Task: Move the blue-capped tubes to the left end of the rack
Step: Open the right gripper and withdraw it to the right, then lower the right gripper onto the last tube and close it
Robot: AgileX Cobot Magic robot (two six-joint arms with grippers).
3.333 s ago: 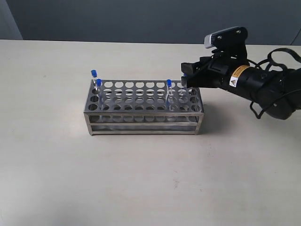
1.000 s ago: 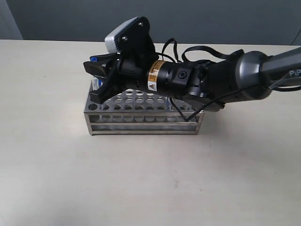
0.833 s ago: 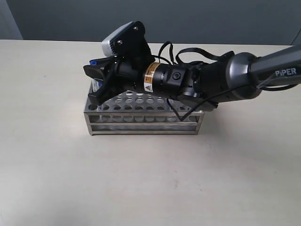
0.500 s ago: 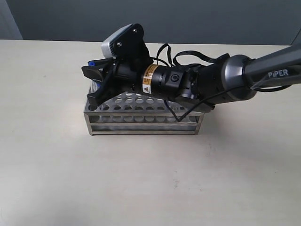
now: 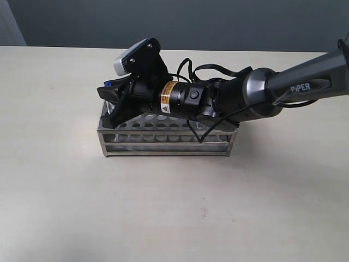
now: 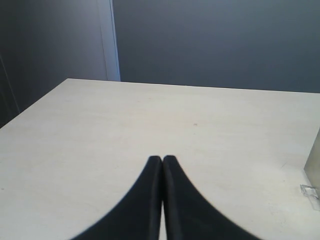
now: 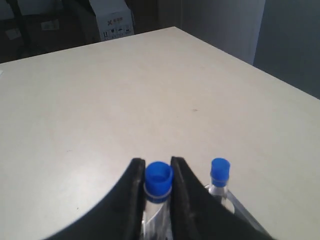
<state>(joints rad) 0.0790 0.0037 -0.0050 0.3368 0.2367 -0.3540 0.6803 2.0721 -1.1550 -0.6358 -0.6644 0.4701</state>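
My right gripper [image 7: 158,166] clamped on blue-capped tube [image 7: 159,176], over left end of rack [image 5: 163,144]; seconds earlier it sat off right end. Neighbour tube [image 7: 220,172] stood just beside. My left gripper [image 6: 162,159] pressed shut above table [image 6: 150,115].
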